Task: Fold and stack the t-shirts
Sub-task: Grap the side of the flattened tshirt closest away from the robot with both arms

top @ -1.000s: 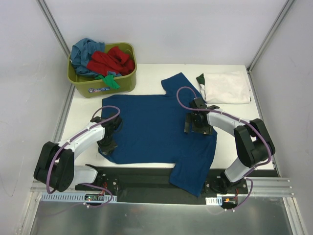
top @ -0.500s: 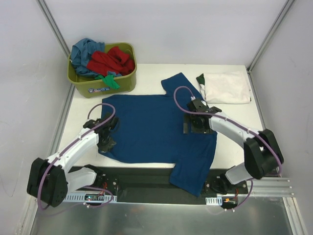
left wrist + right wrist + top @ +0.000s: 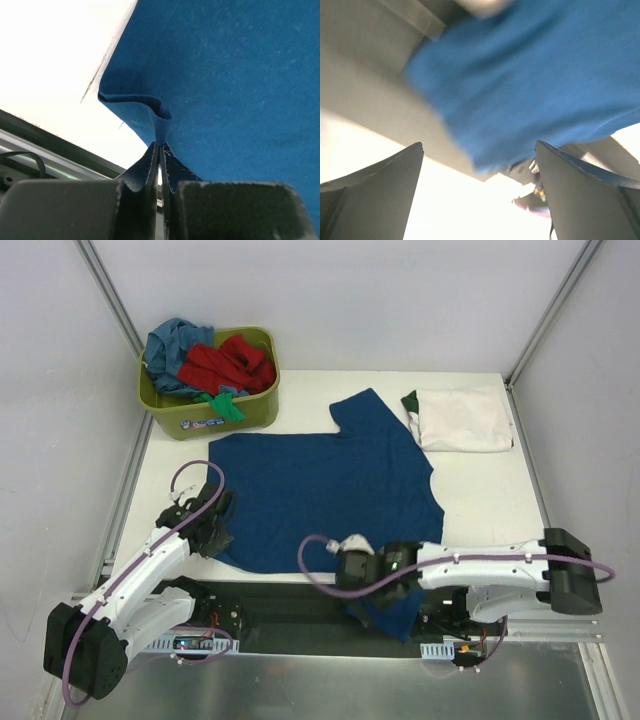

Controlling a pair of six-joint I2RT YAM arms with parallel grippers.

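Note:
A dark navy t-shirt (image 3: 320, 485) lies spread flat on the white table, one sleeve hanging over the near edge. My left gripper (image 3: 212, 532) is shut on its near left corner; the left wrist view shows the pinched cloth (image 3: 159, 131) between the closed jaws. My right gripper (image 3: 350, 575) is open and empty at the near edge beside the hanging sleeve, which shows blurred in the right wrist view (image 3: 530, 85). A folded white t-shirt (image 3: 462, 418) lies on a dark green one (image 3: 410, 400) at the back right. Red (image 3: 225, 362), teal (image 3: 170, 340) and green (image 3: 222, 405) shirts are in the tub.
The olive-green plastic tub (image 3: 205, 418) stands at the back left corner. A black strip and metal rail (image 3: 300, 605) run along the near table edge. Grey walls close in the table on three sides.
My right arm has left the shirt's right side and swung down to the near edge by the hanging sleeve. My left gripper has kept hold of the shirt's corner.

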